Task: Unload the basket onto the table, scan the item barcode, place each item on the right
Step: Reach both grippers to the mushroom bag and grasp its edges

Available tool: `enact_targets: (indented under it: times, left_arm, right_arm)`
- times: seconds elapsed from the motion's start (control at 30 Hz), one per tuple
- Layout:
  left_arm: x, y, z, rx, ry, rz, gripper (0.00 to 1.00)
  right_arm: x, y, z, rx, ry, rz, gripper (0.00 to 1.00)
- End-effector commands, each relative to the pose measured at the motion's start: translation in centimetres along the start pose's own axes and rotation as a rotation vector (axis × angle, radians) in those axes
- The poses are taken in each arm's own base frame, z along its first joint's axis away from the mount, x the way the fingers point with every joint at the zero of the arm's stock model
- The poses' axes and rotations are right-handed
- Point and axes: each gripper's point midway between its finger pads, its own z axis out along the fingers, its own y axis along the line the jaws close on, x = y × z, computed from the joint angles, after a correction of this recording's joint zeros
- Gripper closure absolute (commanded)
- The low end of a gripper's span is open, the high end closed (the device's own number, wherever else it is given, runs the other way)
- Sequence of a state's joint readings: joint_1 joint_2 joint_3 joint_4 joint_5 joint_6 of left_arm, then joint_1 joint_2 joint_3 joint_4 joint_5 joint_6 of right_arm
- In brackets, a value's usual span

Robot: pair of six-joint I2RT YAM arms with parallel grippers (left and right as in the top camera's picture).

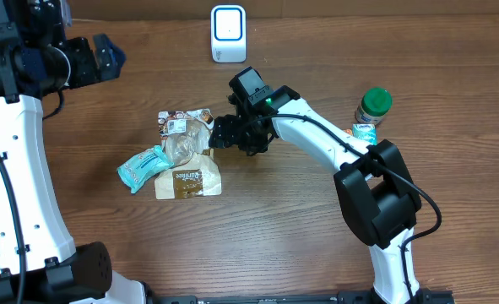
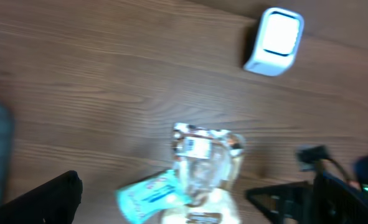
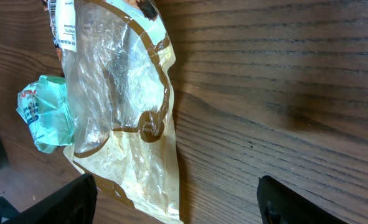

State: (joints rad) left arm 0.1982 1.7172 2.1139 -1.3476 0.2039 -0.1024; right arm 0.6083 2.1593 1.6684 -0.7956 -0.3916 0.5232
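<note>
Left gripper (image 1: 104, 52), jaws wide apart and empty, hangs far to the left of the right gripper, on the move. Teal packet (image 1: 142, 167) lies on the far side of the bag from the right gripper, touching the bag. Clear, brown-trimmed bag (image 3: 118, 93), the likely item, lies flat on the table (image 3: 283, 74) just beside one fingertip (image 3: 78, 199). Its white label (image 3: 64, 25) is too blurred to read. Right gripper (image 1: 219, 133) has its jaws spread over the bag's edge and grips nothing. Scanner (image 1: 228, 34) stands upright, well apart behind this gripper. Green-capped bottle (image 1: 371, 108) stands beside the right arm.
</note>
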Motion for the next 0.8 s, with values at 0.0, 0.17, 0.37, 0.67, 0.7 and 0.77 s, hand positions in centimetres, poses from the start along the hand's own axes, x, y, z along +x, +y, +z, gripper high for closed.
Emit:
enact_targets:
  times: [0.0,0.17,0.37,0.67,0.7,0.77]
  left_arm:
    - [0.4,-3.2,-0.2,0.17,0.027,-0.044,0.01]
    - [4.9,-4.7,5.9,0.147,0.245,-0.027,0.96]
    - [8.4,-5.3,12.7,0.14,0.388,-0.009,0.96]
    - [12.9,-4.5,19.3,0.145,0.575,0.069,0.96]
    - [13.6,-4.5,19.8,0.144,0.599,0.072,0.96]
    - [15.2,-4.5,20.8,0.142,0.663,0.087,0.96]
  right_arm:
    - [-0.5,-0.3,-0.8,0.011,-0.028,0.006,0.21]
    - [-0.4,-0.5,-0.8,0.024,-0.028,0.01,0.2]
    - [0.3,-0.8,-0.7,0.034,-0.003,0.045,0.21]
    - [1.5,0.2,0.5,-0.033,0.054,0.063,0.26]
    - [1.5,0.2,0.6,-0.032,0.054,0.063,0.26]
    - [1.5,0.2,0.6,-0.032,0.054,0.063,0.26]
